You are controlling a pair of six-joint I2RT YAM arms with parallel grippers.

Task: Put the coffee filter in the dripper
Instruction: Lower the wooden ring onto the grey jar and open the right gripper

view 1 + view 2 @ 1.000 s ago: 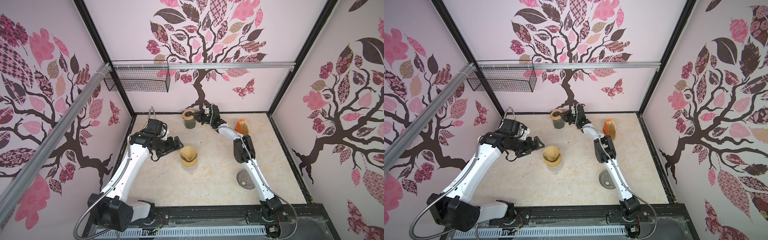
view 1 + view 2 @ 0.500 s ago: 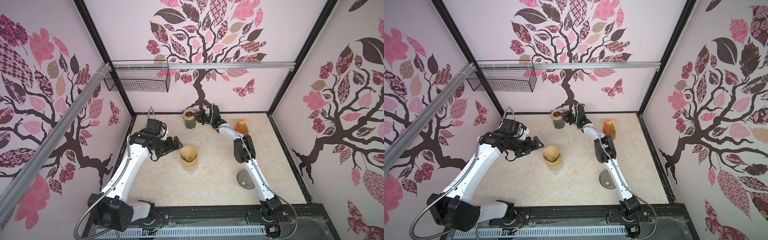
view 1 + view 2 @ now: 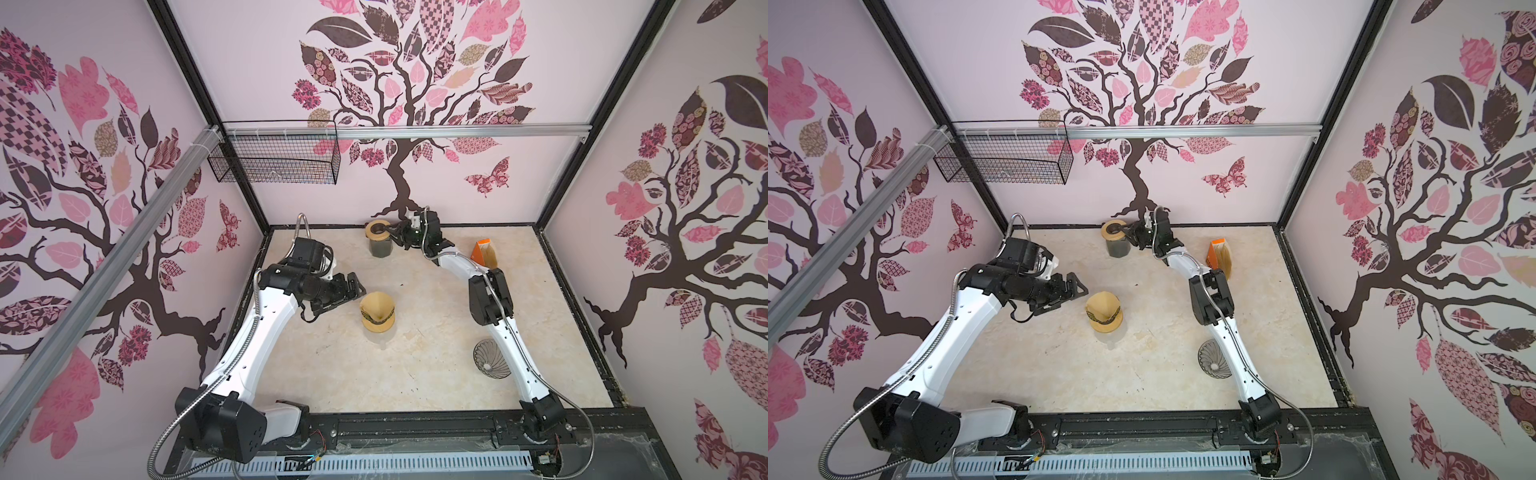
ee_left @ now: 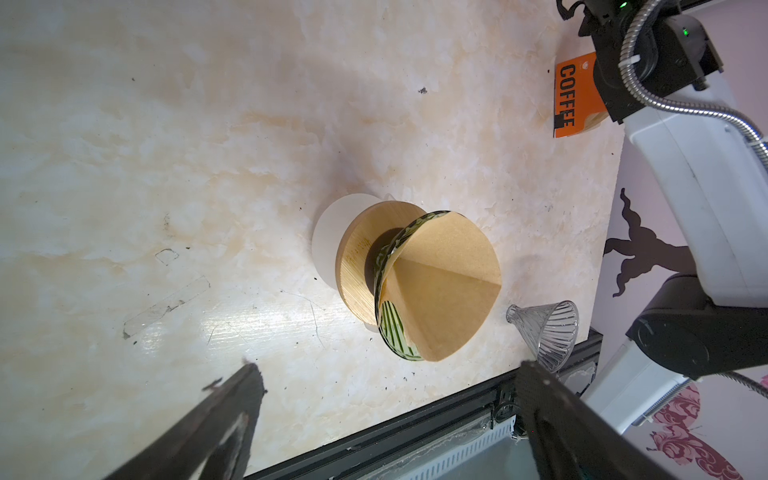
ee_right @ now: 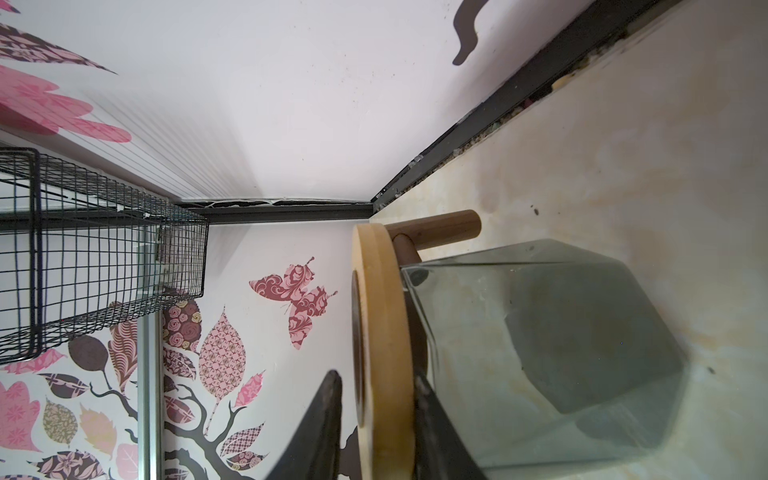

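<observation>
Left tool [image 3: 352,292] spread wide, filter [image 4: 444,286] in dripper [image 4: 392,332], right tool [image 3: 395,236] — parted — astride wooden ring [image 5: 382,332].

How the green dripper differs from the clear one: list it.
The green dripper holds a brown paper filter; the clear dripper is empty. The green dripper sits on a wooden base; the clear dripper has none. The green dripper stands in the middle of the table; the clear dripper is beside the right arm. Both are ribbed cones.
</observation>
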